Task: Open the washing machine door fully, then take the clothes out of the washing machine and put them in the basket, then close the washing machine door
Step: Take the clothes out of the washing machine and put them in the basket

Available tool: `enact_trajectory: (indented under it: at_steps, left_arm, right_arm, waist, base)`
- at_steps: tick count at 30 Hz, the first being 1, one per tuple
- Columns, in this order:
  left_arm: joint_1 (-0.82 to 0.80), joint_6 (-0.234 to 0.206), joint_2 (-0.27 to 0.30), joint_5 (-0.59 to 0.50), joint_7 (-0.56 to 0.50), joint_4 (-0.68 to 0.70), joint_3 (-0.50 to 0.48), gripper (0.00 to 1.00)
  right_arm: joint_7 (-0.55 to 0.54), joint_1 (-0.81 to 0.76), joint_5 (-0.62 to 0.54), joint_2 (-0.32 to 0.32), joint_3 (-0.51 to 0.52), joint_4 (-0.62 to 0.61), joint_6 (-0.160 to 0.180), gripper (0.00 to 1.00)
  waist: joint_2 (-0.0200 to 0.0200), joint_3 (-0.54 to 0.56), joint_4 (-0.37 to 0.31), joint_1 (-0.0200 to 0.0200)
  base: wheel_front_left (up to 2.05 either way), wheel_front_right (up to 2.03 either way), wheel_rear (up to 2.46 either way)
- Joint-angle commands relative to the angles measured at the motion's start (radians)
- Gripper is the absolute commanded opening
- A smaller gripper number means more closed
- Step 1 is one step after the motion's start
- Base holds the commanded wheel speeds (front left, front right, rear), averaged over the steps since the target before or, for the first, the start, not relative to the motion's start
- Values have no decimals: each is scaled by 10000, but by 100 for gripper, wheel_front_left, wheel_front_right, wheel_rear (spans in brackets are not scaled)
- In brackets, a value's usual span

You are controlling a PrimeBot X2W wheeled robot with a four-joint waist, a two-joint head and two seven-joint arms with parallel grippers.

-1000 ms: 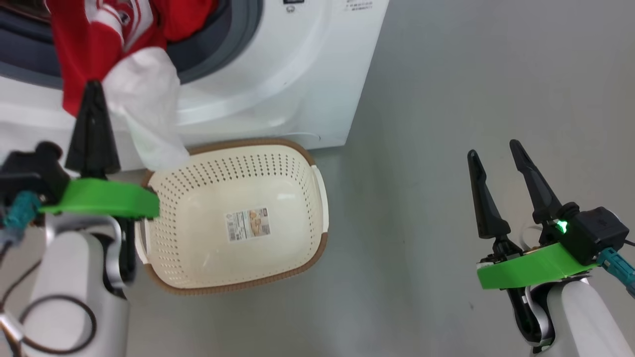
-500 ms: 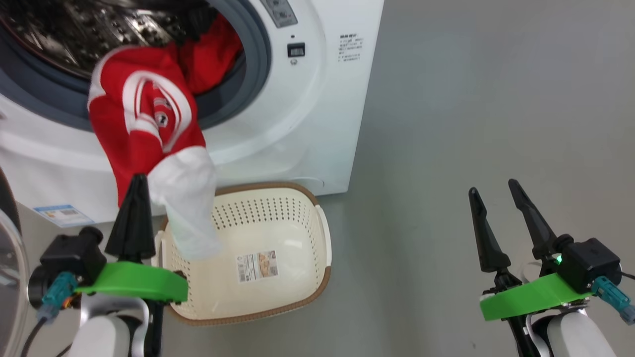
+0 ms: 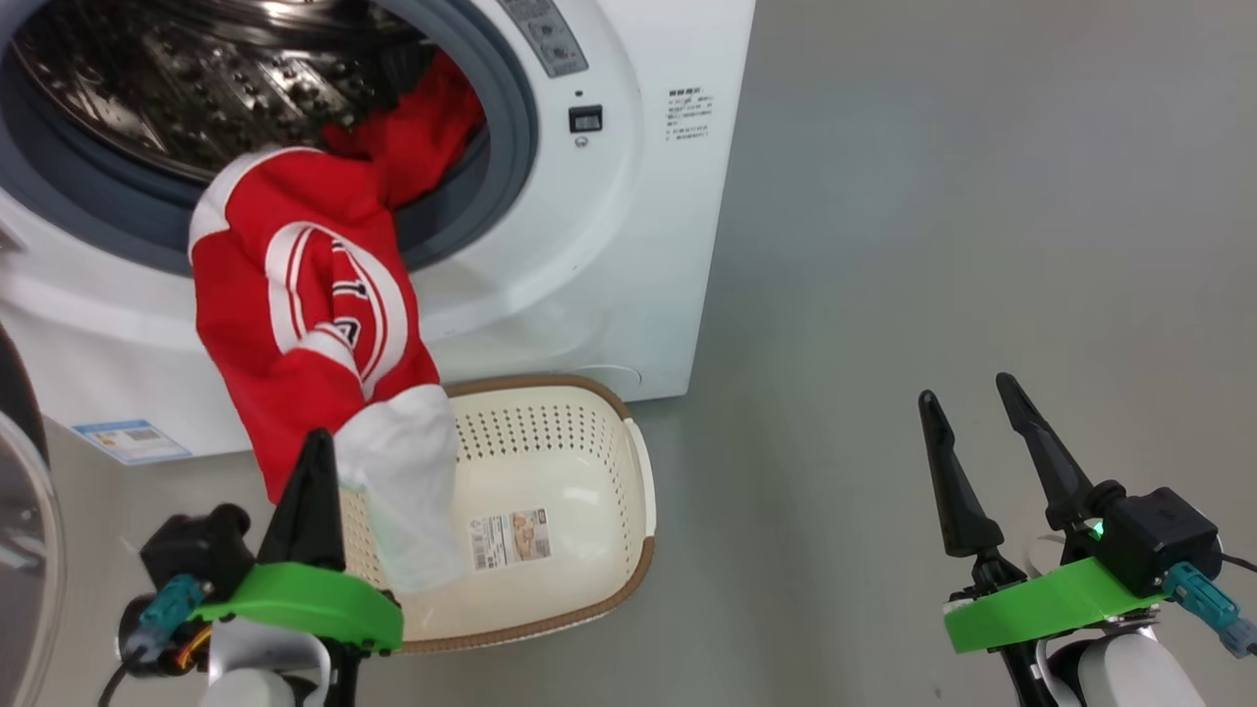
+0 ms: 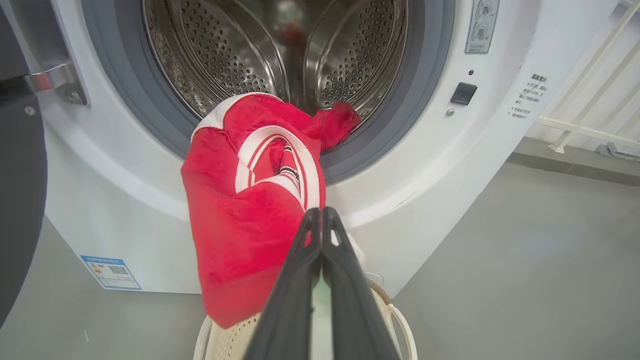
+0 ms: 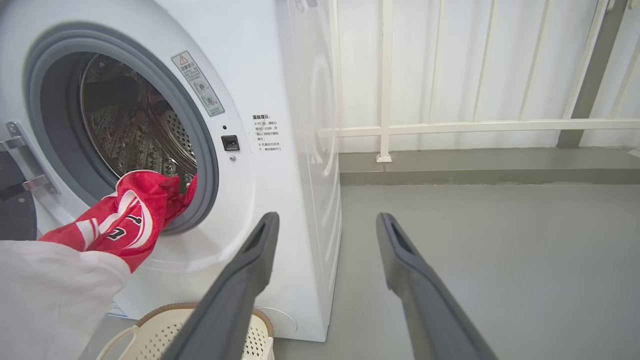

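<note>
The washing machine (image 3: 628, 245) stands with its drum open, and its door (image 3: 20, 511) is swung out at the far left edge. The clothes (image 3: 295, 324), a red garment with white stripes, trail from the drum mouth over the gasket. Their white end hangs into the cream basket (image 3: 579, 471) on the floor in front. My left gripper (image 3: 316, 442) is shut on the garment's lower part, above the basket's near-left corner. The left wrist view shows those fingertips (image 4: 320, 212) pinched together against the red cloth (image 4: 250, 225). My right gripper (image 3: 966, 390) is open and empty over the floor, well right of the basket.
Bare grey floor (image 3: 933, 196) spreads to the right of the machine. A white railing (image 5: 450, 127) and wall run behind it. A blue sticker (image 3: 128, 440) marks the machine's lower front. The door's metal hinge (image 4: 55, 80) sits at the opening's left.
The head view has tilted up to take in more of the drum. My left gripper has drawn the garment further out, toward the basket. The right gripper has kept its place.
</note>
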State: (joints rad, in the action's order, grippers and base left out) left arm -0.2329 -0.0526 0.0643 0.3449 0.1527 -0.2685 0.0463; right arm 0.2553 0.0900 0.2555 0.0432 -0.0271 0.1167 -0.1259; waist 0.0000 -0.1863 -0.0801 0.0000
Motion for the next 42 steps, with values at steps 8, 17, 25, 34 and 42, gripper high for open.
enact_trajectory:
  at_steps: [8,17,25,34,42]
  left_arm:
    - [-1650,253,1,411,532,-1919,-72,0]
    - [-3245,682,-113,1190,866,-4960,118,0]
    - [-4085,970,-136,1584,1046,-6932,411,0]
    - [-4775,1080,-139,2741,1080,-8579,1143,0]
    - [-5107,1139,-140,3779,1085,-9310,1993,0]
  right_arm:
    - [65,433,185,70,-278,-311,-48,100]
    - [65,900,329,70,-363,-352,-48,100]
    - [65,1169,398,70,-408,-341,-48,100]
    - [65,1471,505,70,-517,-355,-48,100]
    - [65,1695,600,70,-626,-372,-48,100]
  waist:
    - [0,-870,-195,0]
    - [0,-1762,-428,0]
    - [0,-2287,-614,0]
    - [0,-2842,-758,0]
    - [0,-3394,-906,0]
  base:
    - [0,0,0]
    - [0,0,0]
    - [0,0,0]
    - [0,0,0]
    - [0,0,0]
